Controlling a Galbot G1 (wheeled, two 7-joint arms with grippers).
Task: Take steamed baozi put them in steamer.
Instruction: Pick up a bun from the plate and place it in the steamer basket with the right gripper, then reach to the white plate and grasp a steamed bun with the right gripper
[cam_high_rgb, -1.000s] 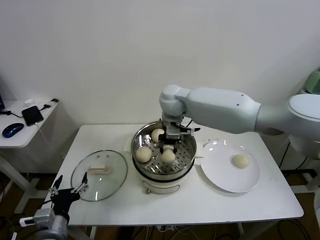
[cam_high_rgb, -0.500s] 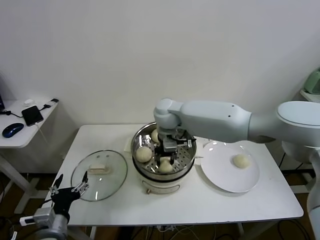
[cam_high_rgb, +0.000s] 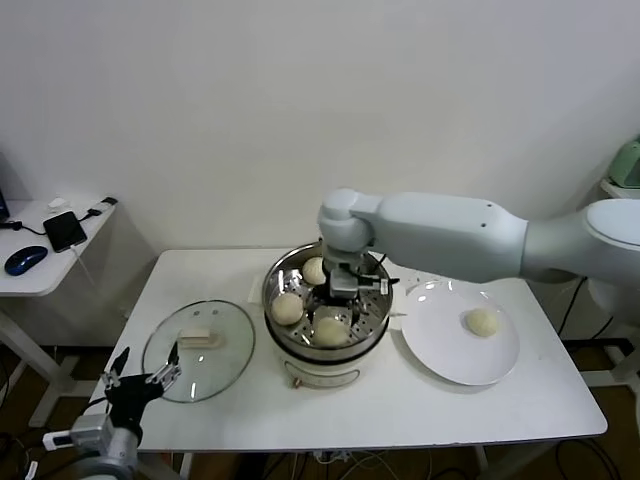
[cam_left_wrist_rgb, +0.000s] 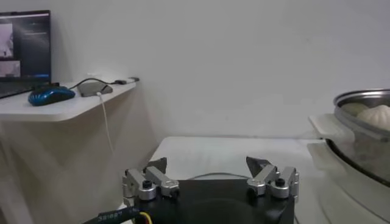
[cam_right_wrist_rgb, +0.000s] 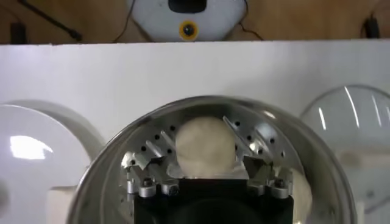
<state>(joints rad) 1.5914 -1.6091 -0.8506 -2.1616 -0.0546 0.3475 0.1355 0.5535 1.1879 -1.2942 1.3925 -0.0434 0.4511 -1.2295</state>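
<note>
The steamer stands mid-table with three baozi in it: one at the back, one at the left and one at the front. A fourth baozi lies on the white plate. My right gripper hangs open just above the front baozi. In the right wrist view that baozi rests on the perforated tray between the spread fingers of the right gripper, with gaps on both sides. My left gripper is open and empty, parked above the table's front left corner.
A round glass lid lies on the table left of the steamer, just beyond my left gripper. A side shelf with a phone and a mouse stands at the far left. The left wrist view shows the steamer's rim.
My right gripper lowered the baozi to the front of the steamer tray and let go of it. The left arm has not moved.
</note>
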